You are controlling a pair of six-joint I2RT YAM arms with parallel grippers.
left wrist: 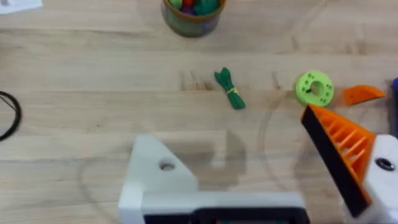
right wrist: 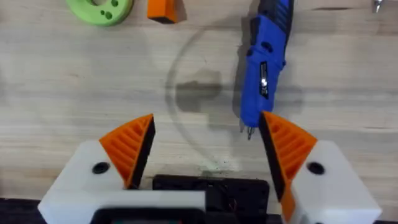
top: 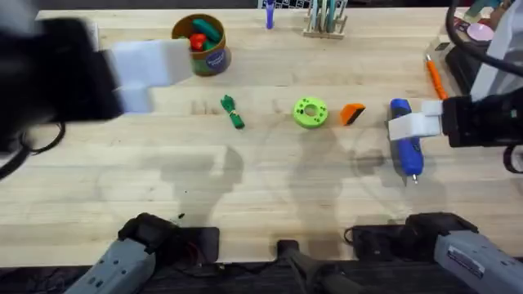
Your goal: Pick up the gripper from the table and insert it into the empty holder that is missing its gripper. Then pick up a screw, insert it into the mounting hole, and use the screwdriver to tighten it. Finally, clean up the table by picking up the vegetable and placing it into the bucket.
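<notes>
The orange wedge (top: pixel 352 113) (left wrist: pixel 362 93) (right wrist: pixel 165 9) lies flat on the table beside a lime-green disc (top: pixel 310 112). My left gripper (top: pixel 147 72) (left wrist: pixel 249 168) hangs high over the table's left side, open. One of its fingers is the bare white holder (left wrist: pixel 158 177) with a dark round hole; the other carries an orange pad (left wrist: pixel 342 146). The blue screwdriver (top: pixel 404 139) (right wrist: pixel 267 62) lies on the right. My right gripper (top: pixel 417 124) (right wrist: pixel 208 140) is open just above it. The green vegetable (top: pixel 232 111) (left wrist: pixel 229 88) lies near the brown bucket (top: pixel 214 57) (left wrist: pixel 191 22). The screw is out of view.
A long thin orange stick (top: pixel 433 75) lies at the far right by dark equipment. A wooden rack (top: pixel 325 23) stands at the back edge. A black cable loop (left wrist: pixel 9 115) lies on the left. Bare wood stretches across the front half of the table (top: pixel 261 196).
</notes>
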